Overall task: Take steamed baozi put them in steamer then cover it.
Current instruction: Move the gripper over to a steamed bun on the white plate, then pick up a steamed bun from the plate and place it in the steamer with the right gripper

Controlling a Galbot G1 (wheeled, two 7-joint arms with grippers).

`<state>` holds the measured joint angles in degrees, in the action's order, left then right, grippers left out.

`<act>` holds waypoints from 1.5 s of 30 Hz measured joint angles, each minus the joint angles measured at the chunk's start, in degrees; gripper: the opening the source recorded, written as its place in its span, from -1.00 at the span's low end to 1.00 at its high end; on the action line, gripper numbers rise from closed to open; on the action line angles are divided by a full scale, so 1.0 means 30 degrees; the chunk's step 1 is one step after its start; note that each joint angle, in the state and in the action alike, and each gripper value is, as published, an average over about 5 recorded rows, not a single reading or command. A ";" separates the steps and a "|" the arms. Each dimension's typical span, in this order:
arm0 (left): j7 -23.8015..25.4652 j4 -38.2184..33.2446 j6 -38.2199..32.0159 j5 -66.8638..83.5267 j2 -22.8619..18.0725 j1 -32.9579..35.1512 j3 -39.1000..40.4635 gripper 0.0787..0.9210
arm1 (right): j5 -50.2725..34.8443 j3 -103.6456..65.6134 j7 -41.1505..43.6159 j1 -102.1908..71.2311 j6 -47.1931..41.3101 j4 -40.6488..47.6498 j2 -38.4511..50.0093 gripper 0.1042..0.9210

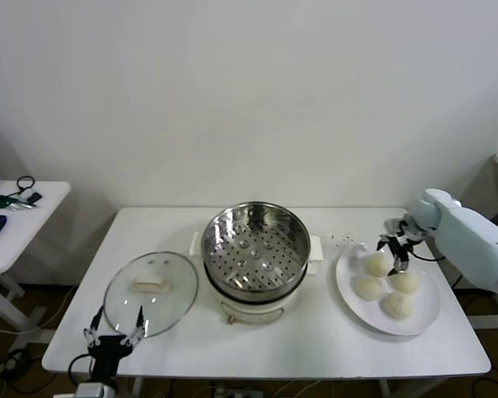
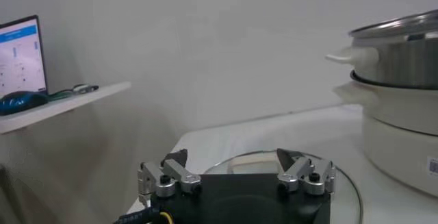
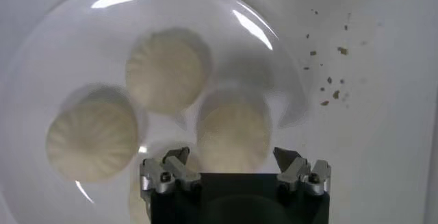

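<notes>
Over the plate (image 1: 427, 319) | right claw (image 1: 396, 255) spread above baozi (image 1: 377, 264) | not touching

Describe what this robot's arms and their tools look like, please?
The right arm has a smooth, rounded pale blue-white shell. Each tool, left tool and right tool, is a black block carrying two silver metal fingers with dark tips and round black screws. A yellow cable shows beneath the left one.

Wore a pale blue-white, rounded right arm (image 1: 469, 236) ending in a black right gripper (image 1: 396, 255) — silver knuckles, dark screws. Matched by the left gripper (image 1: 114, 328) — black-bodied, yellow cable beneath.
</notes>
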<state>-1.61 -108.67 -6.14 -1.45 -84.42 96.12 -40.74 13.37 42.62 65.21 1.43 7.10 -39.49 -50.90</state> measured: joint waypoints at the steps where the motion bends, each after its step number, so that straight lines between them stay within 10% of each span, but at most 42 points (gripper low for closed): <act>1: 0.0000 0.0000 0.0001 0.0000 0.0000 0.0004 -0.0003 0.77 | 0.0084 -0.0035 0.0019 -0.0015 0.0025 0.0115 -0.0092 0.76; 45: 0.0115 -0.0424 -0.0133 -0.0033 -0.0003 0.0820 -0.0074 0.77 | -0.2193 0.3035 0.0870 0.4060 0.1383 -0.1761 -0.0490 0.51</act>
<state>-1.26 -109.94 -6.54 -1.55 -84.42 98.58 -40.96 6.79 51.73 67.83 13.61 11.25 -44.77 -52.37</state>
